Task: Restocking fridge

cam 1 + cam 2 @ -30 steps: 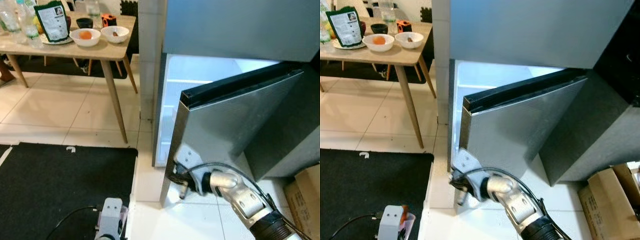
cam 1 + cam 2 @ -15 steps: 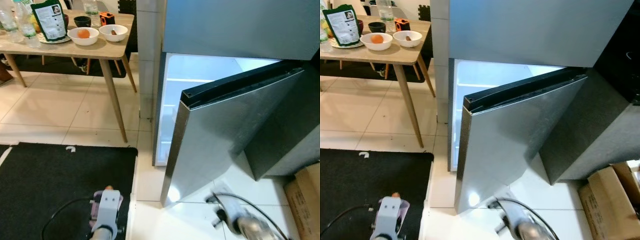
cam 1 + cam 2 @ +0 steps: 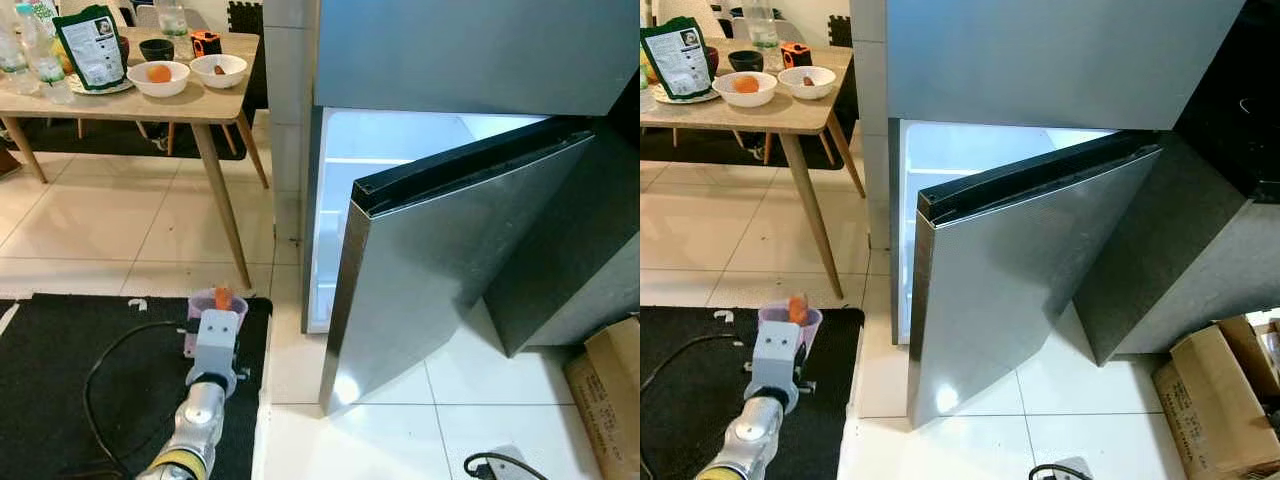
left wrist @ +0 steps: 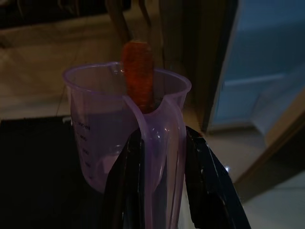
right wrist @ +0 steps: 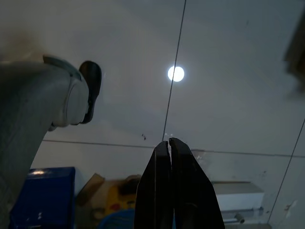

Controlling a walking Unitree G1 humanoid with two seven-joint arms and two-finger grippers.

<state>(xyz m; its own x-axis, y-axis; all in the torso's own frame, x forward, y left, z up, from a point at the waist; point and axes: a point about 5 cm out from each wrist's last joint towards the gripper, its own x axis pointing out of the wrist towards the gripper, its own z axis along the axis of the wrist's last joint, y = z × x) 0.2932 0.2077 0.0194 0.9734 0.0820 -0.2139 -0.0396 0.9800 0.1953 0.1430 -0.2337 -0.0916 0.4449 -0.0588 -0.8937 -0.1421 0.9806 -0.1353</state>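
The left gripper (image 4: 159, 143) squeezed the handle of a purple measuring cup (image 4: 102, 129) holding a carrot (image 4: 138, 71), at the frame's lower left beside the open fridge door (image 3: 450, 260). The right gripper (image 5: 169, 148) had its fingers pressed together.

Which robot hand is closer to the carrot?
Left. The left gripper grips the handle of the purple cup that holds the carrot. The right gripper hangs low, shut, pointing at the floor tiles.
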